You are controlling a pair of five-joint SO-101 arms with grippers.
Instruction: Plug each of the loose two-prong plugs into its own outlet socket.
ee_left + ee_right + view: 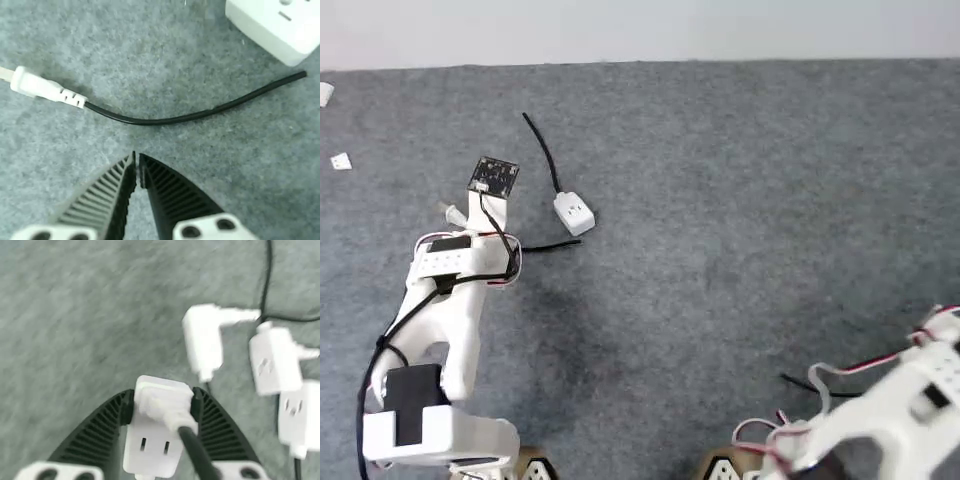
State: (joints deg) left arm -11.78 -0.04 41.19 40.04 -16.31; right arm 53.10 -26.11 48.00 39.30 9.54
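Observation:
In the left wrist view a loose white two-prong plug [42, 86] lies on the grey carpet. Its black cord [190, 116] curves away toward a white outlet socket [275, 22]. My left gripper [136, 161] hovers just short of the cord, shut and holding nothing. From above, that socket [573, 213] sits to the right of the left arm [445, 262]. My right gripper [162, 397] is opening around a white socket block [150, 447] with two slots and a black cord [195, 452]. Beyond it lie a white socket with a plug [202, 342] in its side and two more white sockets [272, 362].
The whole floor is grey carpet [740, 200], with a pale wall along the far edge. The right arm [910, 395] is folded at the near right corner, a black cord end [800, 383] beside it. Small white scraps [340, 160] lie far left.

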